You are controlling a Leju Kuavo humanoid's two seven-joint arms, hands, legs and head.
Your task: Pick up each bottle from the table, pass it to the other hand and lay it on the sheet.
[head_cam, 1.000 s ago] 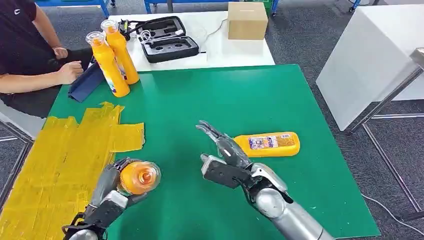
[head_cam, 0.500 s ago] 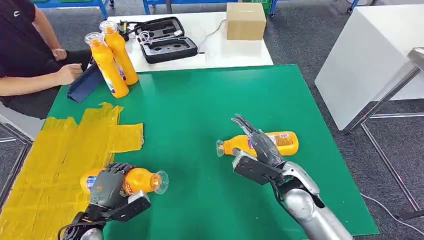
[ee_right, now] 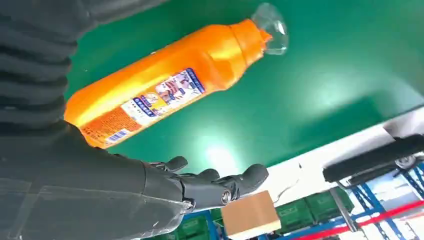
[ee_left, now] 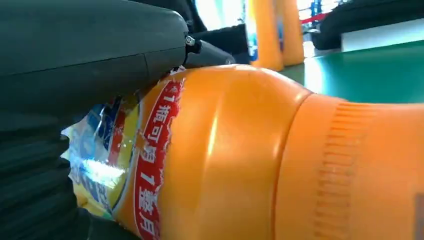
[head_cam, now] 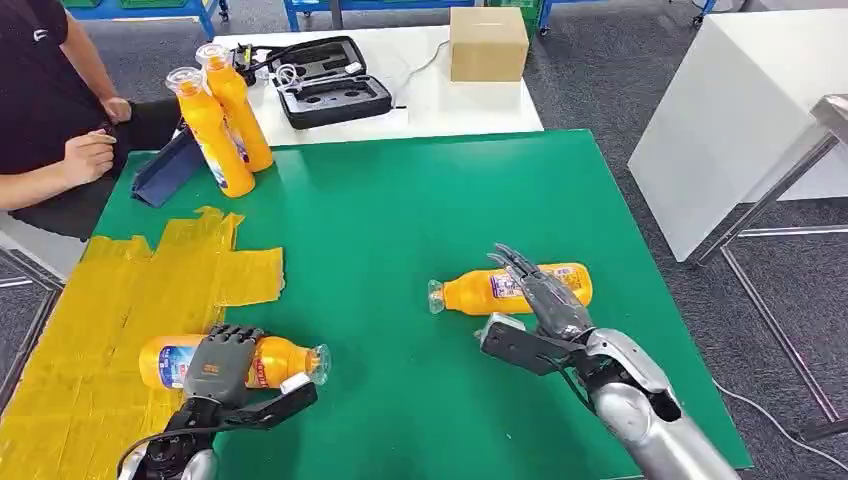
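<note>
Green table (head_cam: 420,200), grey carpet (head_cam: 600,80)

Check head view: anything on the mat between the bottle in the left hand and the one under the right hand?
Nothing: in the head view only bare green mat separates the left-hand bottle from the right-hand bottle.

The scene is viewed from high on the robot's body, forward and down across the green table (head_cam: 420,200). The left wrist view is taken very close behind the left hand (ee_left: 75,70), against the held bottle (ee_left: 260,160). The right wrist view is turned, set behind the right hand (ee_right: 125,185), and the lying bottle (ee_right: 165,90) is shared with the head view.
</note>
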